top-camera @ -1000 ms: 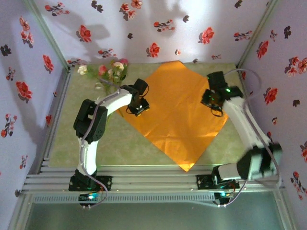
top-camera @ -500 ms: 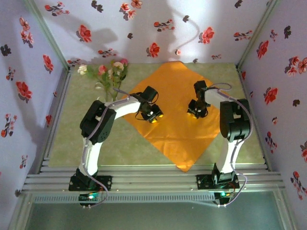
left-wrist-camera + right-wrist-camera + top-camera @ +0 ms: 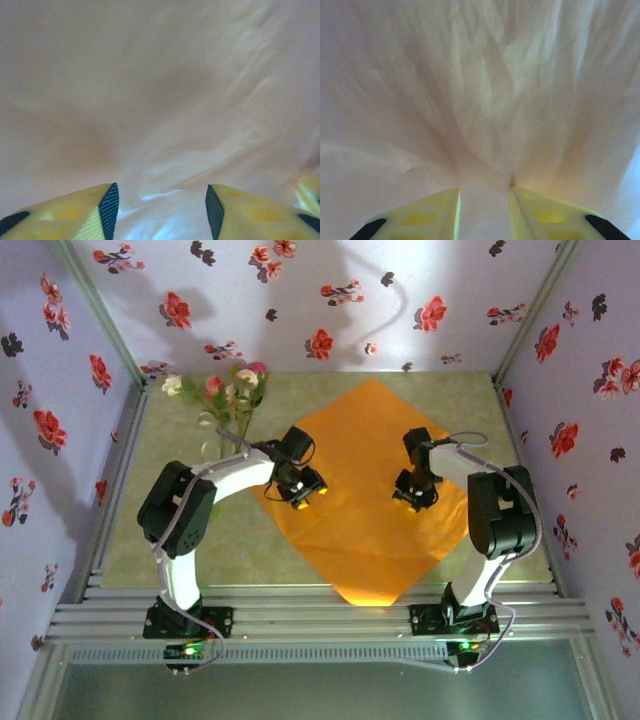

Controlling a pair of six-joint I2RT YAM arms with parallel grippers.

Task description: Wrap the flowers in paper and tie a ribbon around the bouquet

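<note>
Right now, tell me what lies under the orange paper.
The green table mat shows left and right of the paper, so the sheet rests on it. Anything beneath the sheet itself is covered. The flowers lie off it, at the far left.

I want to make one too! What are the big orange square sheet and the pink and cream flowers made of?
The big orange square sheet is probably thin paper, slightly shiny: it shows fine creases and gathers into soft folds. The pink and cream flowers are too small to tell real from fake.
</note>
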